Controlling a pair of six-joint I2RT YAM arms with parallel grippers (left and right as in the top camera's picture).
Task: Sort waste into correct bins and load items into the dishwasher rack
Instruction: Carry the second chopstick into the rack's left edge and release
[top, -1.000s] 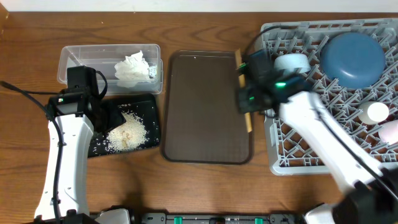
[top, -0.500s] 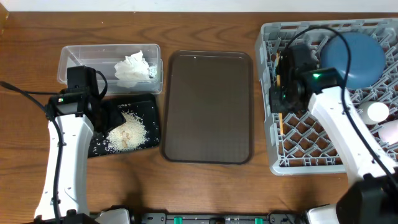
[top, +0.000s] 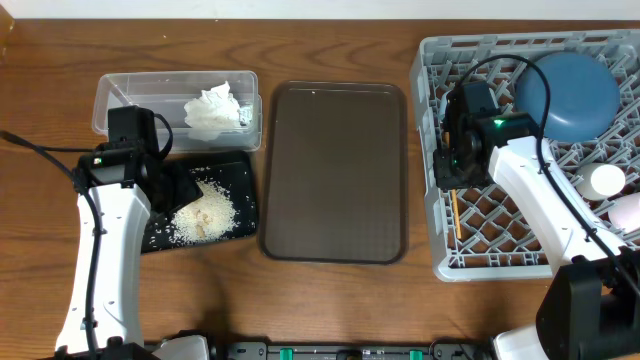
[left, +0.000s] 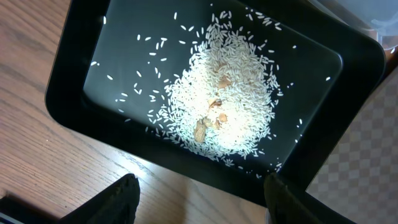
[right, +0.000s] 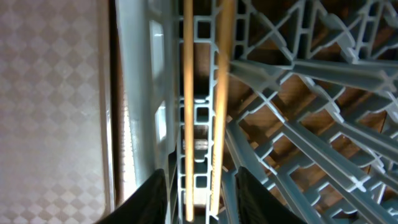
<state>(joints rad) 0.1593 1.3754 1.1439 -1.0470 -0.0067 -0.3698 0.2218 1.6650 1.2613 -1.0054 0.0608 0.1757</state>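
Right arm (top: 530, 197) bends over rack (top: 490, 266), jaws parted astride 2 chopsticks (right: 188, 93).

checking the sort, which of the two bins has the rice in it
The shallow black tray: rice lies piled in it. The clear tub holds crumpled paper.

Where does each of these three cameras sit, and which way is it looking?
Overhead: fixed above the table, looking straight down at clear tub, black tray, brown tray, grey rack; left arm and right arm show.
Left wrist: on the left arm, facing down at rice in the black tray; its fingers show.
Right wrist: on the right arm, facing down at chopsticks in the rack; its fingers show.
Shared: overhead and left wrist both see the rice.
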